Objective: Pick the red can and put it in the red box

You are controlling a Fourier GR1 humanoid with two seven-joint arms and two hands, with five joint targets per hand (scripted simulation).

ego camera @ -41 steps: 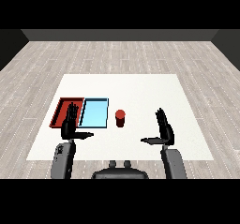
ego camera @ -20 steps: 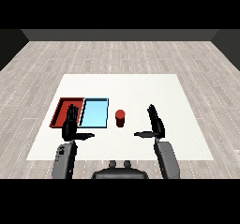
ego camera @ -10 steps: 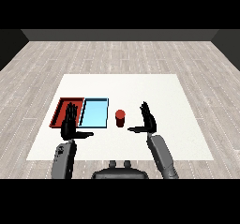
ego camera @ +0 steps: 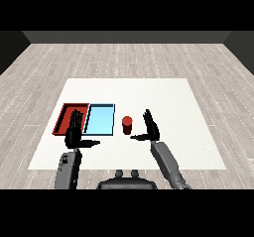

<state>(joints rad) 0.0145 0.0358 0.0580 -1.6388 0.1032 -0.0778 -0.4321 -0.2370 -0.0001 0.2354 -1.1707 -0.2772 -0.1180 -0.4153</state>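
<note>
The red can (ego camera: 127,125) stands upright on the white table (ego camera: 163,97), just right of the light blue tray (ego camera: 99,119). The red tray (ego camera: 64,116) lies left of the blue one. My right hand (ego camera: 151,128) is open, fingers straight and thumb reaching toward the can; it sits a short way to the can's right, apart from it. Over the front edge of the red tray hovers my left hand (ego camera: 75,133), open with its thumb pointing right and nothing in it.
Both trays lie side by side at the table's left half. White tabletop stretches to the right and behind the can. The table's front edge runs just below both forearms.
My right hand has swept left across the table toward the can, from well right of it to close beside it. The left hand and the can stayed put.
</note>
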